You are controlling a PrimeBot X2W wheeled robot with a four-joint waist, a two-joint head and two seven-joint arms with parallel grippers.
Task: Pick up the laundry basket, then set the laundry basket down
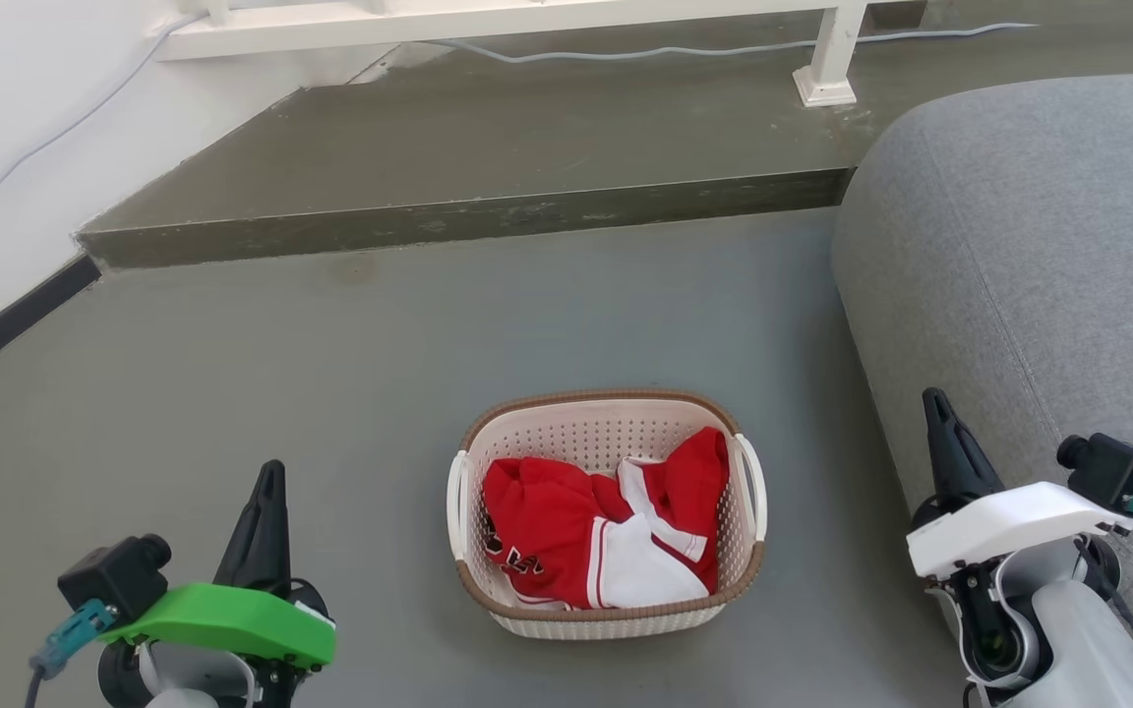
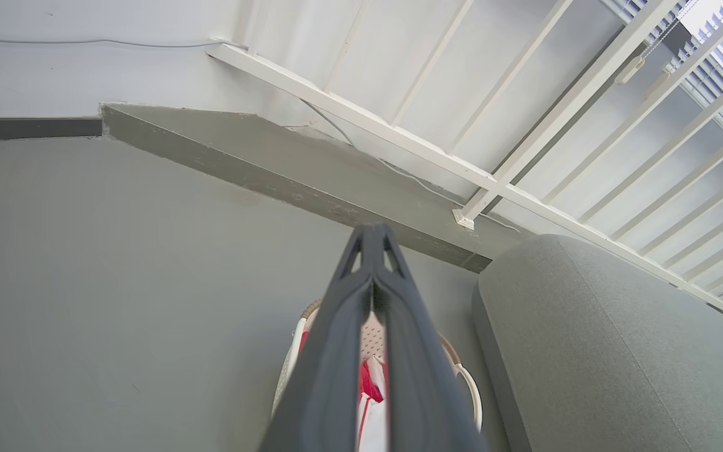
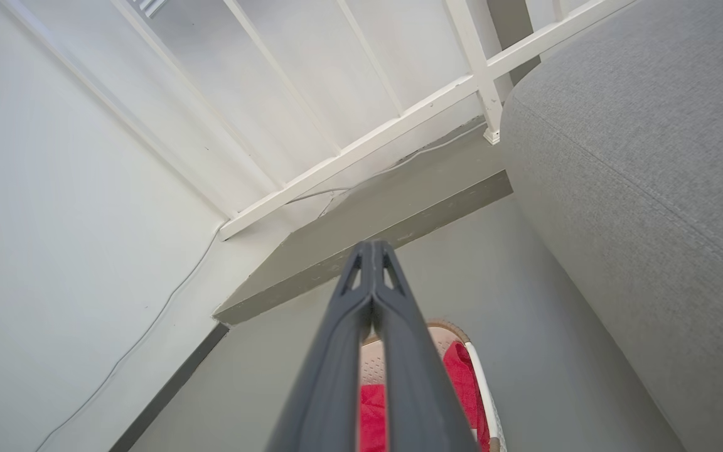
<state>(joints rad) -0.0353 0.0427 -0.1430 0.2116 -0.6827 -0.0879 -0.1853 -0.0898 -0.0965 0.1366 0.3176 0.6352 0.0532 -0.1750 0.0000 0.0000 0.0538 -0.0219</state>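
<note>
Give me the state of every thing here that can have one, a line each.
laundry basket: upright on the floor, loaded, not gripped.
red and white garment: crumpled inside the basket.
left gripper: shut, empty, apart from the basket.
right gripper: shut, empty, apart from the basket, in front of the grey sofa.

You have bare grey floor point(image 1: 232, 374) left of the cream perforated basket point(image 1: 616, 619); on its right, the grey fabric sofa point(image 1: 1019, 246) leaves you a narrower strip.
</note>
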